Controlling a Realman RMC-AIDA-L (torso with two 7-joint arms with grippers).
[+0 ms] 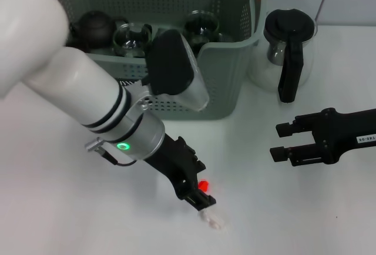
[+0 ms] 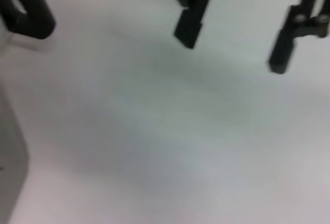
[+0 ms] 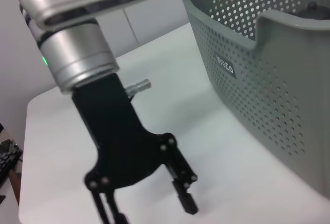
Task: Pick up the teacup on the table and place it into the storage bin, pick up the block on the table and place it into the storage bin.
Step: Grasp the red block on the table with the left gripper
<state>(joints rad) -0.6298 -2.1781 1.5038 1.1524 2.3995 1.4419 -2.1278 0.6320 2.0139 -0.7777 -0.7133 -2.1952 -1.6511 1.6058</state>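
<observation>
Small white object just beyond spread fingers of left hand [image 1: 200, 199], right hand [image 1: 281, 141] open.

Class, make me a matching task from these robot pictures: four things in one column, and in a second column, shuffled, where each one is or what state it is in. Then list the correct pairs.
Things
1. storage bin
2. glass pitcher
3. left pincer
4. right pincer

Places or states
A. low over the table, next to a small white object
B. open, hovering at the right, holding nothing
C. stands on the table right of the grey basket
D. at the back of the table, with dark cups inside

Pairs: 1-D, 2-C, 3-A, 4-B
</observation>
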